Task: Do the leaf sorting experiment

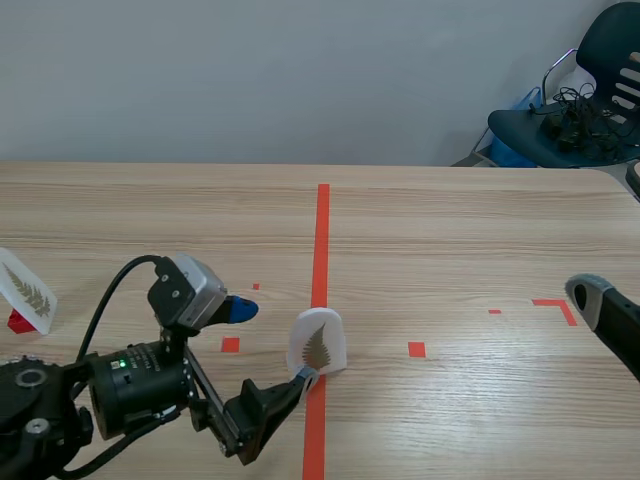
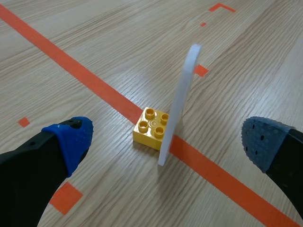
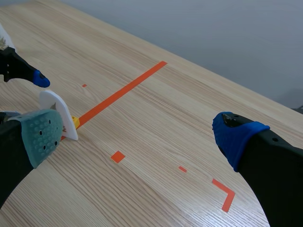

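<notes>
A white card with a fern leaf (image 1: 318, 343) stands upright on the red centre line, slotted into a small yellow brick (image 2: 152, 127). My left gripper (image 1: 268, 350) is open, one finger on each side of the card and touching neither face. Seen edge-on, the card (image 2: 179, 101) rises just ahead of the left gripper (image 2: 168, 142), between its fingers. A second fern card (image 1: 25, 290) on a red brick (image 1: 17, 322) stands at the far left. My right gripper (image 3: 139, 137) is open and holds nothing, far to the right of the card (image 3: 59, 113).
The right arm (image 1: 610, 320) rests near the table's right edge beside an orange corner mark (image 1: 560, 306). A dark chair (image 1: 580, 110) with cables stands beyond the far right corner. Small orange squares (image 1: 417, 349) mark the wood.
</notes>
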Controlling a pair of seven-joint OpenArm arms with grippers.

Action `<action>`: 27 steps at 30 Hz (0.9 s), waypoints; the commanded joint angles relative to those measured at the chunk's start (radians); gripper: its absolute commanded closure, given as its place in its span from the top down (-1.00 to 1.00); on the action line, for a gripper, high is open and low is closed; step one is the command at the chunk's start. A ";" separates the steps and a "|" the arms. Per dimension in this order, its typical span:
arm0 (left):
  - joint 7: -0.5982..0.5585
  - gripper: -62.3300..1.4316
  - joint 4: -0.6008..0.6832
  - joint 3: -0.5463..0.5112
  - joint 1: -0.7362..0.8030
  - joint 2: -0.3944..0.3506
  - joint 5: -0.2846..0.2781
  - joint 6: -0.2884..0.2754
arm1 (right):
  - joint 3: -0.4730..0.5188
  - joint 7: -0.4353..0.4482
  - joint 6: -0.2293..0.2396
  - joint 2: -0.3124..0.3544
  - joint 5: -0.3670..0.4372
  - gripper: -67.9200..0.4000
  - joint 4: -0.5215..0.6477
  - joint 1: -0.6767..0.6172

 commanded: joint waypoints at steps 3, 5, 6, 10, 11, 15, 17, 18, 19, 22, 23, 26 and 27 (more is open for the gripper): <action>-0.018 1.00 -0.028 0.011 -0.038 0.045 -0.009 0.030 | 0.002 0.011 -0.003 0.000 0.011 1.00 0.008 0.011; -0.020 1.00 -0.046 0.016 -0.049 0.063 -0.009 0.031 | 0.002 0.011 -0.003 0.000 0.011 1.00 0.008 0.011; -0.020 1.00 -0.047 0.019 -0.051 0.070 -0.009 0.031 | 0.002 0.011 -0.003 0.000 0.011 1.00 0.008 0.011; -0.034 0.51 -0.047 0.019 -0.051 0.091 -0.010 0.030 | 0.002 0.011 -0.003 0.000 0.011 1.00 0.008 0.011; -0.039 0.34 -0.047 0.019 -0.051 0.093 -0.010 0.031 | 0.002 0.011 -0.003 0.000 0.011 1.00 0.008 0.011; -0.045 -0.25 -0.047 0.019 -0.051 0.093 -0.010 0.030 | 0.002 0.011 -0.003 0.000 0.011 1.00 0.008 0.011; -0.045 -0.45 -0.047 0.019 -0.051 0.093 -0.010 0.030 | 0.002 0.011 -0.003 0.000 0.011 1.00 0.008 0.011; -0.045 -0.53 -0.047 0.019 -0.051 0.093 -0.010 0.030 | 0.002 0.011 -0.003 0.000 0.011 1.00 0.008 0.011; -0.045 -0.61 -0.047 0.019 -0.051 0.093 -0.010 0.030 | 0.002 0.011 -0.003 0.000 0.011 1.00 0.008 0.011; -0.045 -0.76 -0.046 0.019 -0.050 0.093 -0.010 0.029 | 0.002 0.011 -0.003 0.000 0.011 1.00 0.008 0.011; -0.045 -0.78 -0.043 0.018 -0.048 0.093 -0.011 0.029 | 0.002 0.011 -0.003 0.000 0.011 1.00 0.008 0.011; -0.045 -0.78 -0.026 0.017 -0.042 0.083 -0.015 -0.001 | 0.002 0.011 -0.003 0.000 0.011 1.00 0.008 0.011; -0.043 -0.78 -0.009 0.015 -0.034 0.076 -0.015 -0.017 | 0.002 0.011 -0.003 0.000 0.011 1.00 0.008 0.011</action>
